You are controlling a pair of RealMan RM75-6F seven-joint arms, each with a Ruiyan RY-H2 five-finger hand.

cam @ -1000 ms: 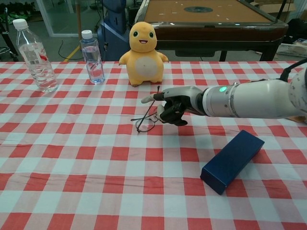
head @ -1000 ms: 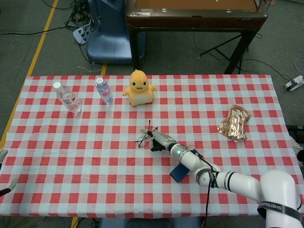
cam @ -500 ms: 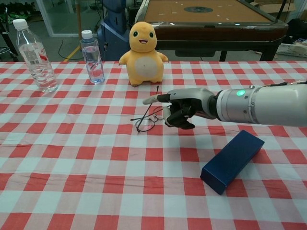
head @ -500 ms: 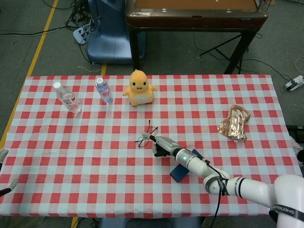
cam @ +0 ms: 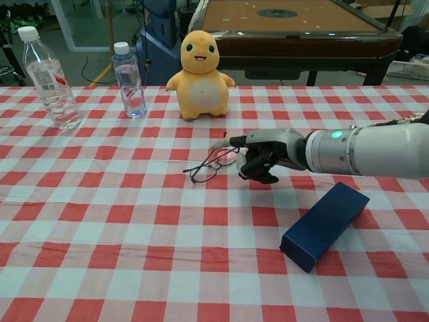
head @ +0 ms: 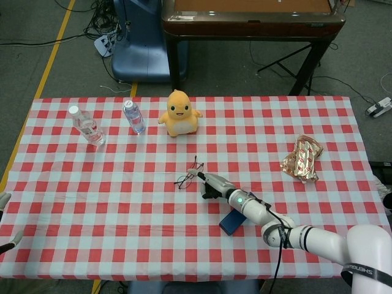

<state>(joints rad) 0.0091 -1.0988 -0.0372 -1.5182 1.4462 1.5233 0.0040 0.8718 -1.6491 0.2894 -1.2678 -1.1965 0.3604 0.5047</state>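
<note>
The right arm [cam: 375,151] is a smooth white tube with a silver wrist section bearing a small green light; the right hand [cam: 263,155] is dark grey with pale fingertips, black cable trailing alongside

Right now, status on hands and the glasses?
Right hand touching eyeglasses on the tablecloth, grip unclear. Left hand open at table edge. Blue case beside right forearm.

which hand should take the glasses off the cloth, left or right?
Right, probably. The right hand is already at the glasses, with its fingertips at the frame, whether touching is unclear, mid-table. The left hand shows only as fingertips at the table's far left edge, well away from them.
</note>
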